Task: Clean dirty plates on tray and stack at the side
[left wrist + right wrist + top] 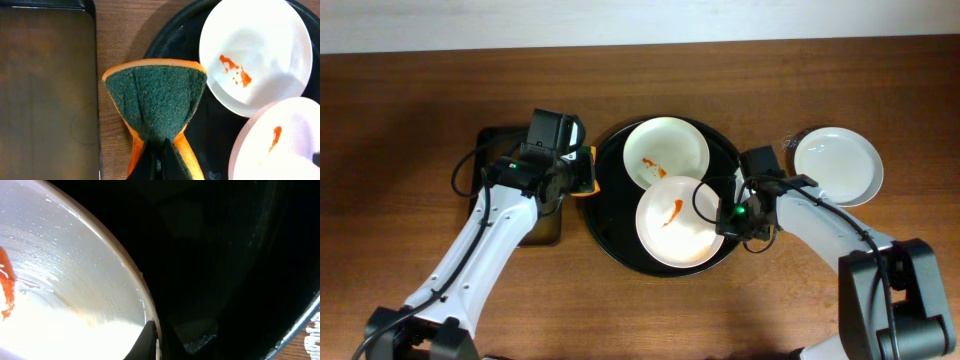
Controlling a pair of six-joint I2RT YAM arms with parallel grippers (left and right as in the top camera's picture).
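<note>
1. Overhead view: the right gripper [722, 214] is closed on the right rim of the front plate [675, 225]. That plate lies on the tray [610, 220], its far edge overlapping the rear plate [666, 150].
2. The left gripper [160, 152] is clamped on a sponge [157, 97], folded green face out. It is held at the tray's left rim, between the rear plate and the rectangular tray [45, 90].
3. Hazard, slip: the pinch takes only a thin strip of smooth rim. A lift or a firm wipe would probably lever the front plate out of the jaws.
4. Hazard, collision: because the rims overlap, raising or sliding the front plate may drag or tip the rear plate.
5. Hazard, smear: a steep tilt may let the front plate's sauce streak run toward the rim and the fingers.
6. Hazard, stack: the side plate [837, 165] rests on the table [420, 90], right of the tray. An off-centre release there may leave a crooked stack.
7. Count, plates: three. Two are on the tray, each with orange-red sauce; one is on the table with no sauce visible.
8. Count, other: one tray, one rectangular tray, one sponge, two grippers.
</note>
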